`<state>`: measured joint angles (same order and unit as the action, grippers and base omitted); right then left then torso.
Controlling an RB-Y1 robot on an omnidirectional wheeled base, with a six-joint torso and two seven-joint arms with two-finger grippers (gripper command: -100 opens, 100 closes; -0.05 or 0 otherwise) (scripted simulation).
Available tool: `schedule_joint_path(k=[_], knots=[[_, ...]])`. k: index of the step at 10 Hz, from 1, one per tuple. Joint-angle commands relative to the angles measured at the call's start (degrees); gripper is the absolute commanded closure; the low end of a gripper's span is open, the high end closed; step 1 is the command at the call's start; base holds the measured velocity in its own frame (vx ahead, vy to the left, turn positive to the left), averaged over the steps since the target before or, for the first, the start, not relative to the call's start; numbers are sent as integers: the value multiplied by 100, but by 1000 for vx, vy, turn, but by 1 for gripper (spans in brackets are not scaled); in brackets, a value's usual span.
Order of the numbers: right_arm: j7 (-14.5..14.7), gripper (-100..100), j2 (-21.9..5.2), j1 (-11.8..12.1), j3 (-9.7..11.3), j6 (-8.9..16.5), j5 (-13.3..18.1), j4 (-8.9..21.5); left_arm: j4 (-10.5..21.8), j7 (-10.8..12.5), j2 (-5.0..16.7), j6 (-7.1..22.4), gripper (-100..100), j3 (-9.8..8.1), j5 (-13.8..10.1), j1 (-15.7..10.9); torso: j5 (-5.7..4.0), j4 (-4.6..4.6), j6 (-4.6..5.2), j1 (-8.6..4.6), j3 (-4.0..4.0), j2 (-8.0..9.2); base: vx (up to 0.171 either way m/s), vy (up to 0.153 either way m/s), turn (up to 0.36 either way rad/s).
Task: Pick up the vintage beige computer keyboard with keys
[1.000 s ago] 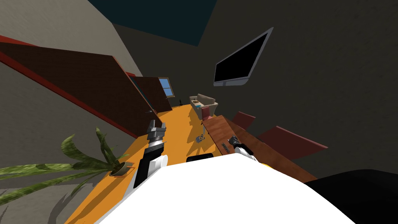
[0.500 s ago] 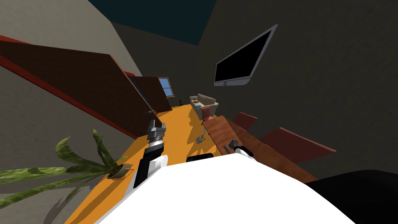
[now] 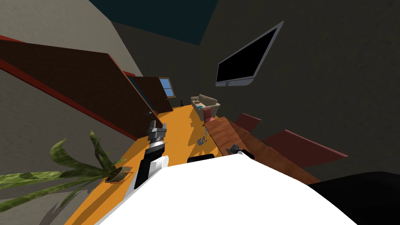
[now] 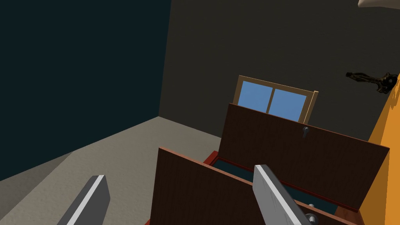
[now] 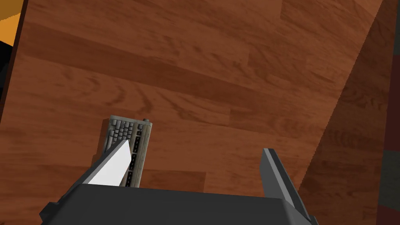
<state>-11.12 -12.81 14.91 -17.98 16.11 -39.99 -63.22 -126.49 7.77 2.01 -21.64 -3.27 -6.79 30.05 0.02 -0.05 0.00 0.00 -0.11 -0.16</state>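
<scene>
Right fingers (image 5: 112,167) shifted; keyboard (image 5: 129,129) lies partly behind one.

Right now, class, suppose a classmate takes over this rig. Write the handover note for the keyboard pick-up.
Right gripper: open, empty, over the wooden table.
Left gripper: open, empty, away from the table.
Keyboard: lies flat on the table, partly hidden behind one finger of the right gripper. It is off to that side, not between the fingers.
Done: the reach to the table.
Left: shift the right gripper sideways until the keyboard sits between the fingers, then close and lift.
</scene>
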Motion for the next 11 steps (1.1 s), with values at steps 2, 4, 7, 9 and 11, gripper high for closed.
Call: schedule_joint_path(k=[2, 4, 7, 9, 11], knots=[[-184, -100, -163, -109, -36, 414, -298, 441, 0, 0, 0, 0, 0, 0, 0, 0, 0, 0, 0, 3, 1, 0, 73, 23, 16], [-261, -100, -238, -175, -35, 579, -438, 878, 0, 0, 0, 0, 0, 0, 0, 0, 1, -2, -1, 7, -7, -12, 82, 16, 10], [-333, -100, -315, -238, -34, 725, -571, 1193, 0, 0, 0, 0, 0, 0, 0, 0, 0, 0, -1, -2, -1, -3, 53, 3, 10], [-402, -100, -392, -298, -33, 863, -697, 1456, 0, 0, 0, 0, 0, 0, 0, 0, 0, 2, 0, 2, 6, 10, 27, 11, 5], [-466, -100, -468, -354, -32, 991, -814, 1787, 0, 0, 0, 0, 0, 0, 0, 0, 1, 0, -1, 4, -3, -7, 79, 14, 14]])
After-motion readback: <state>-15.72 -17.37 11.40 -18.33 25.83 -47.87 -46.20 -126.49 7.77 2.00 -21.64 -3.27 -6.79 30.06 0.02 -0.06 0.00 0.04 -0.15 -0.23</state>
